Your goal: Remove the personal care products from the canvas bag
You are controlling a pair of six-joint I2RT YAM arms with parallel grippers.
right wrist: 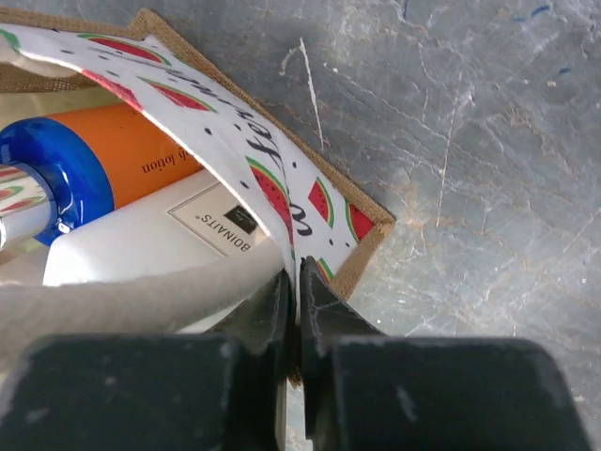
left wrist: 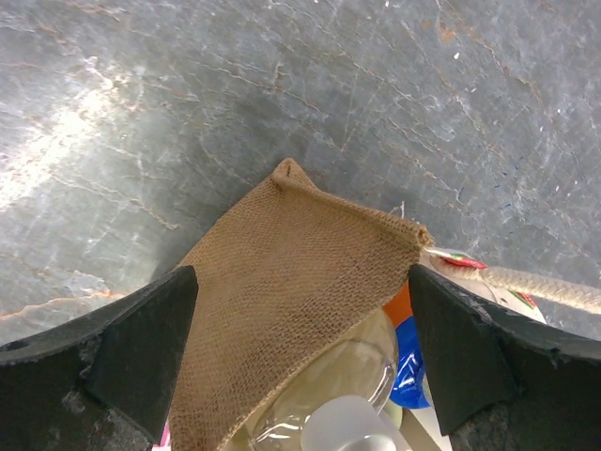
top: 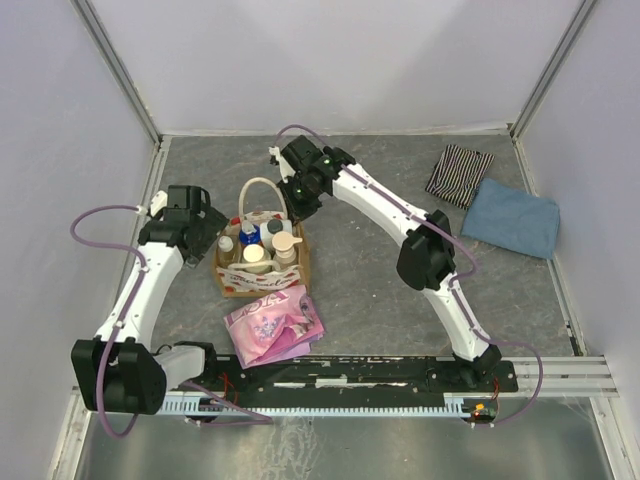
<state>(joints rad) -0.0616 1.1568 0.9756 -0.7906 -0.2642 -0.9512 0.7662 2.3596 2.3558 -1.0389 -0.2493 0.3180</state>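
Two grippers at one bag

The canvas bag (top: 250, 283) stands left of centre on the grey table (top: 380, 280), with the personal care products (top: 262, 243) packed inside it. The right gripper (right wrist: 296, 282) has its jaws pressed together on the bag's watermelon-printed wall, just beside a white bottle (right wrist: 131, 141). The left gripper (left wrist: 300, 282) hangs wide open astride a burlap corner, apparently not touching it.

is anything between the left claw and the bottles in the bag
Yes: a brown corner of the canvas bag sticks up inside the open left claw, partly covering the bottles beneath it.
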